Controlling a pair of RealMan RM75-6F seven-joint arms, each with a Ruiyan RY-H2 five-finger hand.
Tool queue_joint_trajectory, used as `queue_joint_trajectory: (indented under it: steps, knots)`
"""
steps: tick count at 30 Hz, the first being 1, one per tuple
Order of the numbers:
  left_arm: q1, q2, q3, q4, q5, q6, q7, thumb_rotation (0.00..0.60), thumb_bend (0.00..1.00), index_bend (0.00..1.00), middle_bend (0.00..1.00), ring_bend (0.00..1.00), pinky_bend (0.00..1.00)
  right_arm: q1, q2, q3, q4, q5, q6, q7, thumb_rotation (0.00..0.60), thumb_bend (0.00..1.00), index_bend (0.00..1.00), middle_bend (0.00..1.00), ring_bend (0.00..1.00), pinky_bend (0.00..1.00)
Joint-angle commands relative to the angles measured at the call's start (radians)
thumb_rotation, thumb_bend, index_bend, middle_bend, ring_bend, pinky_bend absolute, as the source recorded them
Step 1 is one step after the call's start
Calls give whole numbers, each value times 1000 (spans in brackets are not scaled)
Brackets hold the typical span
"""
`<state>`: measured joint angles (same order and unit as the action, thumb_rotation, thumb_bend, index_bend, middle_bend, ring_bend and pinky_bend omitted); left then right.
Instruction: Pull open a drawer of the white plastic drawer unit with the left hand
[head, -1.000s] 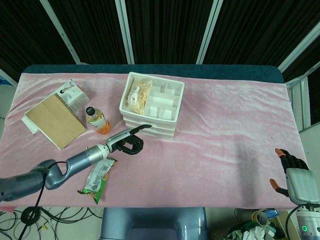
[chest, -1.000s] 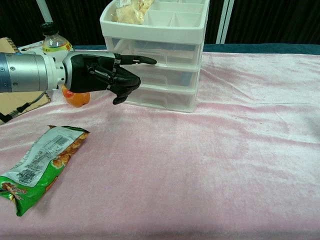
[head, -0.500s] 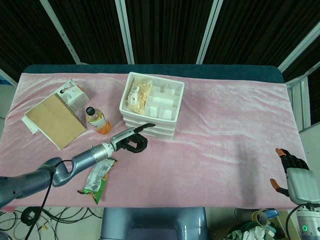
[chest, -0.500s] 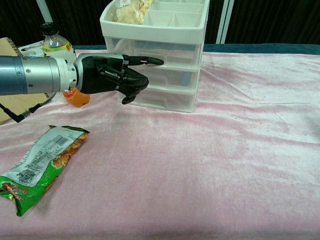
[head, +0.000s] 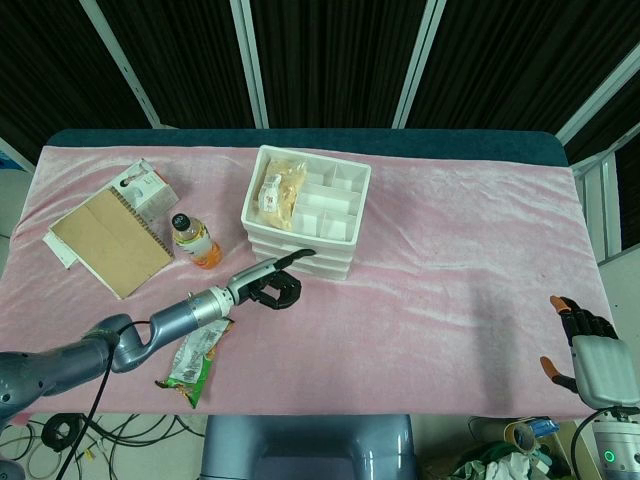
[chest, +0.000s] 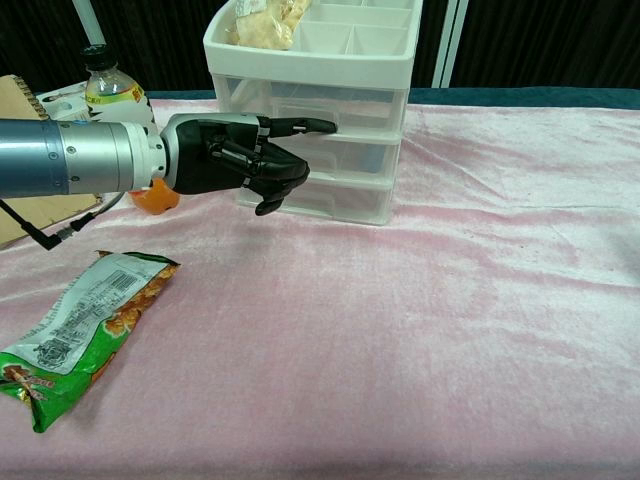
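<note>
The white plastic drawer unit (head: 325, 262) stands mid-table with its drawers closed; in the chest view its clear-fronted stack (chest: 370, 190) fills the upper middle. My left hand (chest: 240, 165) is right in front of it, most fingers curled in and one finger stretched out. That fingertip (chest: 322, 126) lies against the front of the top drawer near its handle lip. From the head view the left hand (head: 272, 282) sits at the unit's near left corner. My right hand (head: 582, 345) hangs off the table's near right corner, fingers apart and holding nothing.
An orange drink bottle (head: 195, 240) stands just left of the unit, behind my left forearm (chest: 70, 158). A green snack packet (chest: 80, 330) lies near the front edge. A brown notebook (head: 108, 240) and small box (head: 150, 190) lie far left. A snack bag (head: 275, 185) fills one top compartment.
My left hand has moved right along the unit's front, and its extended finger now reaches the top drawer. The unit has shifted slightly to the right. The right hand is unmoved.
</note>
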<state>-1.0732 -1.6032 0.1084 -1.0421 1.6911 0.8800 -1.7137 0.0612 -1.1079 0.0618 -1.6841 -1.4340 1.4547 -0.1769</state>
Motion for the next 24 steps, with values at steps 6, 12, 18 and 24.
queue_joint_trajectory:
  steps: [6,12,18,24]
  knots:
    - [-3,2,8,-5,2,9,16,600,467,0,680,671,688,0,-1,-1,0,-1,0,-2,600,179,141,122,188,204]
    - [-4,21,24,-30,16,25,32,600,467,0,682,672,688,0,-2,-1,-1,-2,0,-6,600,182,141,122,188,204]
    - [-3,36,35,-47,20,35,44,600,467,0,683,672,688,1,-3,-2,-1,-2,-1,-9,600,187,141,122,188,204]
    - [0,48,48,-61,29,48,54,600,467,0,686,672,688,1,-4,-2,-2,-2,-2,-10,600,187,141,122,188,204]
